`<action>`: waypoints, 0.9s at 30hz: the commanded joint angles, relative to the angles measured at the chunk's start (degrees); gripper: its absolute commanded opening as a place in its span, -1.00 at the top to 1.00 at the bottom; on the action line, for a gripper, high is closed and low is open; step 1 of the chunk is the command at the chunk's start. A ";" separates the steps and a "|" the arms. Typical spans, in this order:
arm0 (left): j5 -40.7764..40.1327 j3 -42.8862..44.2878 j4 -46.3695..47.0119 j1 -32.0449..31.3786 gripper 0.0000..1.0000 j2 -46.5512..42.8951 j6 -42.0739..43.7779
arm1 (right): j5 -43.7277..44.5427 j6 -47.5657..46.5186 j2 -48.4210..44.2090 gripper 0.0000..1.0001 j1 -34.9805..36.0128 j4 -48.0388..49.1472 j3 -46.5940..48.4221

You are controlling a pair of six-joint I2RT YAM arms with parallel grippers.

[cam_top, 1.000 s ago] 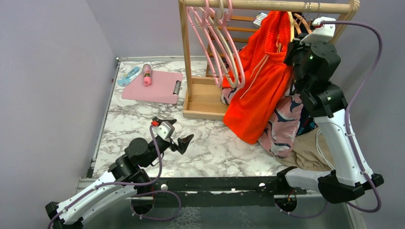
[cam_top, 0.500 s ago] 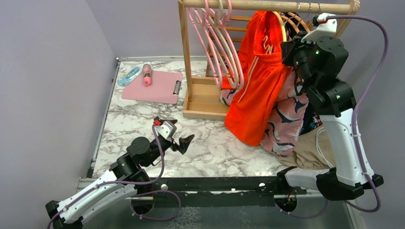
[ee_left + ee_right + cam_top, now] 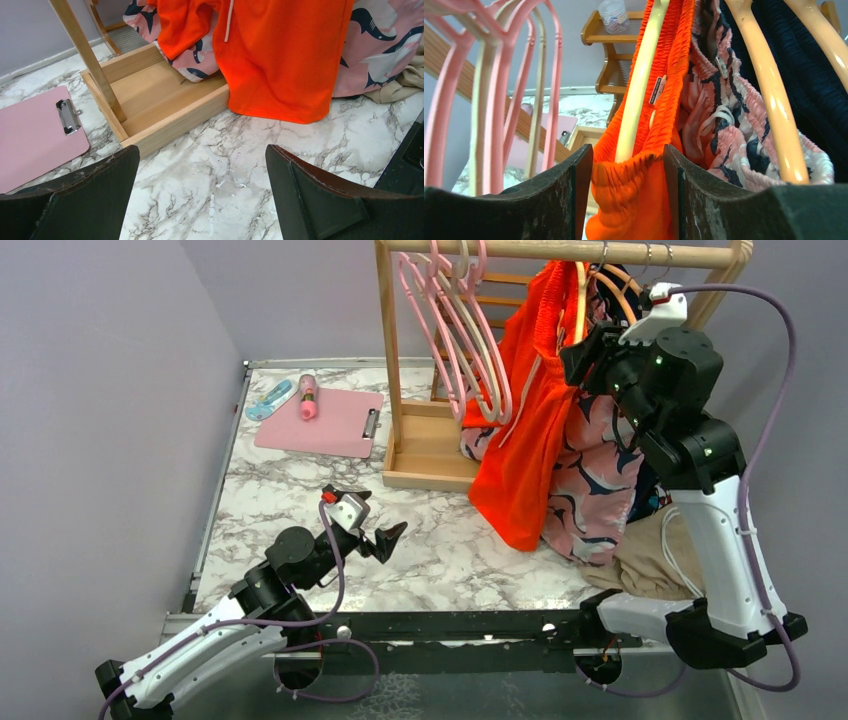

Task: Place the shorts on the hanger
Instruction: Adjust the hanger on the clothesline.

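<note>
Step in hand, as judged: seating the waistband of the shorts [image 3: 525, 440] over the hanger [image 3: 639, 85], up at the wooden rail [image 3: 560, 252].

To do it well:
- Keep the elastic spread along the pale-yellow arm, not bunched at one spot.
- Steer between the pink hangers [image 3: 460, 330] on one side and the shark-pattern shorts [image 3: 590, 480] on the other.
- Let go only once the band sits over the arm by its own weight; otherwise, likely a slide down to the worktop [image 3: 450, 550].

Right hand [image 3: 628, 152]: widening about a bunch of orange waistband, gap filled with fabric from finger to finger. Pale-yellow arm rising through the same fold. Reads as letting go of the shorts; cannot tell whether it had been pinching the hanger too.

Shorts: hung from the rail end, hem down near the worktop beside the rack base [image 3: 150, 95], in front of the shark-pattern pair.

Left hand [image 3: 202, 150]: spread wide, nothing between the fingers, some way above the worktop, well apart from the rack.
</note>
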 commanded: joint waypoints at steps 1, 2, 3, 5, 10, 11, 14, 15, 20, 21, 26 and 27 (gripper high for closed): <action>-0.53 0.11 0.73 0.10 -0.98 -0.47 0.37 | -4.95 0.76 -3.16 -0.15 0.46 -2.90 2.24; -0.69 0.11 0.68 0.11 -0.98 -0.51 0.34 | -5.40 1.01 -3.64 -0.17 0.46 -2.50 2.56; -0.98 0.10 0.67 0.10 -0.98 -0.53 0.34 | -5.87 1.18 -4.19 -0.18 0.49 -2.07 2.71; -1.39 0.08 0.52 0.11 -0.98 -0.82 0.45 | -7.02 1.24 -5.62 -0.19 0.54 -0.64 2.60; -2.31 0.06 0.42 0.06 -0.98 -1.42 0.52 | -15.51 -0.43 -10.15 -0.19 0.97 4.49 0.08; -2.46 0.02 0.45 0.10 -0.98 -1.42 0.53 | -18.11 -0.75 -11.03 -0.19 1.05 5.68 -0.76; -3.07 0.11 0.33 0.11 -0.98 -1.46 0.54 | -23.41 -1.39 -13.53 -0.21 1.25 7.92 -2.95; -3.23 0.10 0.25 0.10 -0.98 -1.44 0.61 | -24.39 -1.43 -14.07 -0.22 1.31 8.32 -3.62; -5.04 0.36 -0.35 0.11 -0.98 -1.50 0.55 | -26.82 -2.43 -17.92 -0.34 1.67 9.31 -7.82; -5.51 0.37 -0.52 0.11 -0.98 -1.50 0.48 | -27.20 -2.61 -18.84 -0.39 1.69 9.28 -8.94; -8.89 1.07 -1.46 0.11 -0.98 -2.15 -1.85 | -31.79 -4.25 -23.80 -0.52 1.86 9.18 -17.26; -9.87 1.03 -1.51 0.06 -0.98 -2.47 -2.34 | -33.09 -3.74 -24.87 -0.53 1.94 9.55 -19.56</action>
